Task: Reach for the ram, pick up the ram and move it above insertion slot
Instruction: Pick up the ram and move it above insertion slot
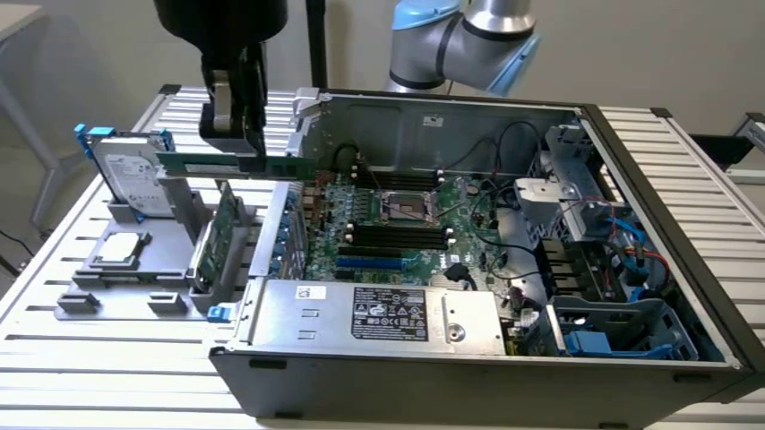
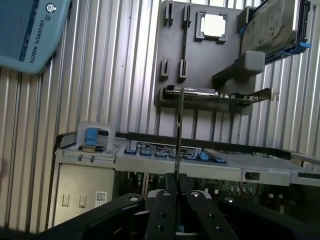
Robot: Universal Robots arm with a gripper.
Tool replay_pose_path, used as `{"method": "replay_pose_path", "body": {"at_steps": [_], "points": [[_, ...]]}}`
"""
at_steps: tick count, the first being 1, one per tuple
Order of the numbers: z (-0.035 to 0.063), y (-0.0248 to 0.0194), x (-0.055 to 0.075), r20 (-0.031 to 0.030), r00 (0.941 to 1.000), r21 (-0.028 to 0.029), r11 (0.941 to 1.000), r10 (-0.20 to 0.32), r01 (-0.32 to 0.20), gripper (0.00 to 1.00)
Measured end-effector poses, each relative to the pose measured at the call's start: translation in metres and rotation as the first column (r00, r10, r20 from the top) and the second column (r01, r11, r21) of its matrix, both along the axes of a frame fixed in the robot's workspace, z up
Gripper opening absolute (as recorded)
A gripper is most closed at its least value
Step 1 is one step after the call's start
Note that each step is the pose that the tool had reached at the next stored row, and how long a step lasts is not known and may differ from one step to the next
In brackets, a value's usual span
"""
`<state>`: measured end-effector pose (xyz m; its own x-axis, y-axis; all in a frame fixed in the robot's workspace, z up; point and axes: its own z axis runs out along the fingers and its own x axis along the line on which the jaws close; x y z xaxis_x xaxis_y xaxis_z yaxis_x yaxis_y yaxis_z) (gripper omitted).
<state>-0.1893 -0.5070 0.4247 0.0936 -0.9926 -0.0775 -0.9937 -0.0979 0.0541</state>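
My gripper [image 1: 244, 150] is shut on the ram [image 1: 192, 165], a long thin green stick held level in the air. In the exterior view it hangs over the gap between the grey parts holder [image 1: 114, 291] and the open computer case [image 1: 669, 224], with one end over the case's near wall. The black motherboard slots [image 1: 390, 236] lie lower, toward the exterior view's right. The wrist view shows the ram [image 2: 179, 130] edge-on as a thin line running out from the gripper [image 2: 177, 184], whose fingers [image 2: 162, 210] press on it.
The holder carries a silver hard drive [image 1: 129, 175], a processor chip [image 1: 120, 249] and an upright green expansion card [image 1: 218, 240]. Cables, a drive cage [image 1: 574, 170] and the power supply [image 1: 382, 313] crowd the case. The slatted table [image 1: 107, 358] surrounds everything.
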Motion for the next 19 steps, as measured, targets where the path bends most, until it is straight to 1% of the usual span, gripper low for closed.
{"method": "replay_pose_path", "body": {"at_steps": [6, 8, 10, 11, 13, 19], "points": [[-0.0010, 0.0019, 0.027, -0.0007, 1.0000, 0.0001, 1.0000, 0.000, 0.000, 0.14], [-0.0016, 0.0035, 0.036, -0.0011, 1.0000, 0.0000, 1.0000, 0.000, 0.000, 0.14], [-0.0027, 0.0064, 0.045, -0.0013, 1.0000, 0.0000, 1.0000, 0.000, 0.000, 0.14], [-0.0033, 0.0085, 0.049, -0.0013, 1.0000, 0.0001, 1.0000, 0.000, 0.000, 0.14], [-0.0045, 0.0148, 0.054, -0.0014, 1.0000, -0.0004, 1.0000, 0.000, 0.000, 0.14], [-0.0084, 0.0377, 0.066, -0.0013, 1.0000, -0.0027, 1.0000, 0.000, 0.000, 0.14]]}}
